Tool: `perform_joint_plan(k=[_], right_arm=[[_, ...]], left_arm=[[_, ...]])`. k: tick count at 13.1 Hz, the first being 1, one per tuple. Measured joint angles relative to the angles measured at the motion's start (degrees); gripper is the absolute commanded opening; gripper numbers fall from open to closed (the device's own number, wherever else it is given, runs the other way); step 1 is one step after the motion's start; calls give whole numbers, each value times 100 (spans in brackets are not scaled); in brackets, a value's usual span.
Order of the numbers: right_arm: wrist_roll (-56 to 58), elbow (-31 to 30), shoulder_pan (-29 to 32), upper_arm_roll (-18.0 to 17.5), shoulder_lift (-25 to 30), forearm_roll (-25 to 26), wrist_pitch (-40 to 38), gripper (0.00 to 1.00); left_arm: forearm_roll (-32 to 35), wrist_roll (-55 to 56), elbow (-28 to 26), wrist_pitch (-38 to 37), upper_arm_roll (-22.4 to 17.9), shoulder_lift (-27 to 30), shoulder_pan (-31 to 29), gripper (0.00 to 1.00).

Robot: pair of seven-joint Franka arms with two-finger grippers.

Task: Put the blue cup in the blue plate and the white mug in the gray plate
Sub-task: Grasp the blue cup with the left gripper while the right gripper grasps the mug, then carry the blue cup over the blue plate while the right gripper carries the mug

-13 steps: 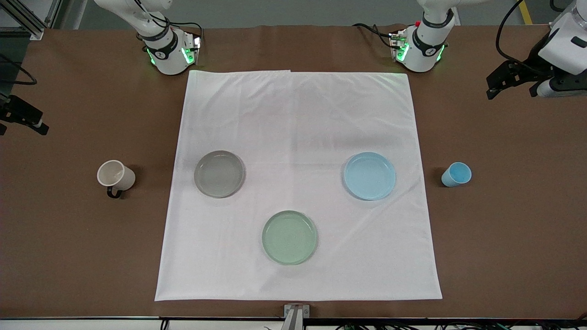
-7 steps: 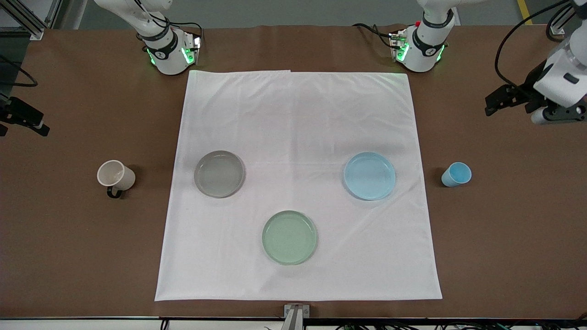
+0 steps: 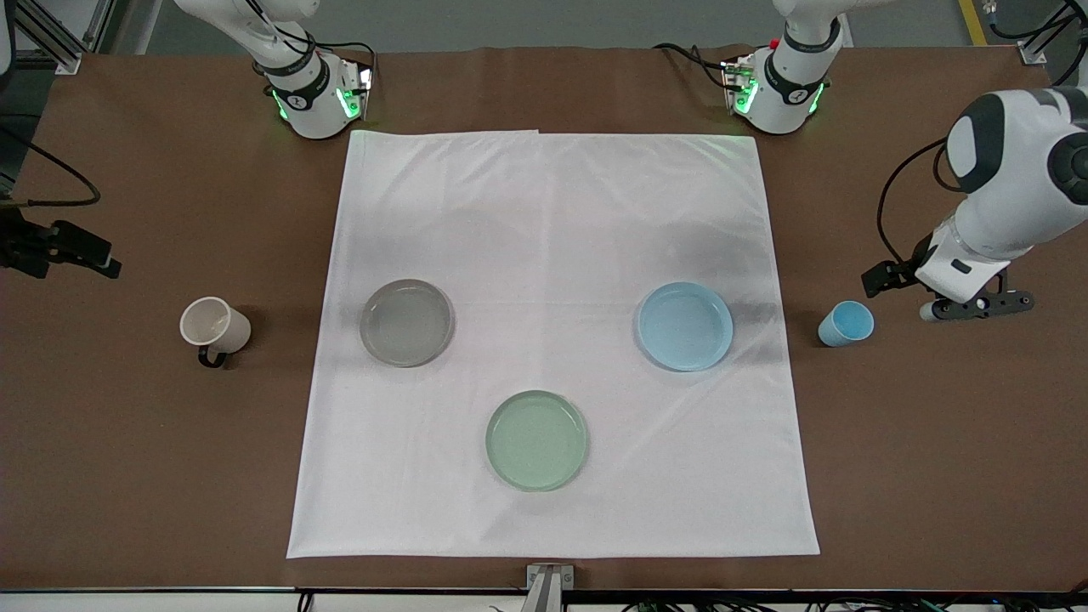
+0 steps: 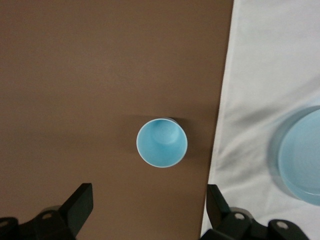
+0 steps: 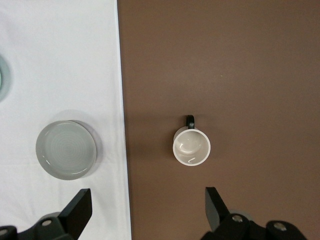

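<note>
- Blue cup (image 3: 846, 323): upright on bare brown table (image 3: 935, 442), off the white cloth (image 3: 552, 255), toward the left arm's end; well apart from the blue plate (image 3: 685, 326). Not yet moved.
- Blue plate: on the cloth, nothing in it.
- White mug (image 3: 214, 326): upright on bare table toward the right arm's end, black handle (image 3: 209, 358) pointing toward the front camera. Not yet moved.
- Gray plate (image 3: 406, 322): on the cloth, nothing in it. A pale green plate (image 3: 536, 439) lies nearer the front camera, between the other two; not part of the task.
- Left gripper (image 4: 147, 212): fingers spread wide, holding nothing; still high over the table near the cup, not touching it.
- Right gripper (image 5: 147, 212): fingers spread, holding nothing; high over the table near the mug.
- Progress, as judged: neither placement done; both pick-ups and both set-downs remain.
</note>
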State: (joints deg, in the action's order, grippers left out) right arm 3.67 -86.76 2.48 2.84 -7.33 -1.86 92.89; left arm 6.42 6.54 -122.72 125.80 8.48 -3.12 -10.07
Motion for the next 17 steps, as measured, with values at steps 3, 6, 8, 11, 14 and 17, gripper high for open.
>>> perform_joint_plan(k=[3,6,8,11,14,17], right_arm=[[0,-138,6,7,-811,245,586,100],[135,-751,153,17,-1543,290,2005,100],[395,-1248,294,20,-1825,290,2887,100],[538,-1722,436,21,-2125,290,3825,100],[618,-2053,508,21,-2253,290,4291,98],[658,-2199,558,20,-2264,273,4308,79]], left_arm=[[96,-16,-406,998,-4,-505,-354,87],[99,-16,-477,1634,-5,-1021,-458,73],[99,-16,-481,1851,-5,-1279,-488,67],[99,-16,-483,1898,-5,-1438,-514,35],[99,-16,-482,1898,0,-1480,-514,0],[98,-16,-472,1904,21,-1479,-514,0]])
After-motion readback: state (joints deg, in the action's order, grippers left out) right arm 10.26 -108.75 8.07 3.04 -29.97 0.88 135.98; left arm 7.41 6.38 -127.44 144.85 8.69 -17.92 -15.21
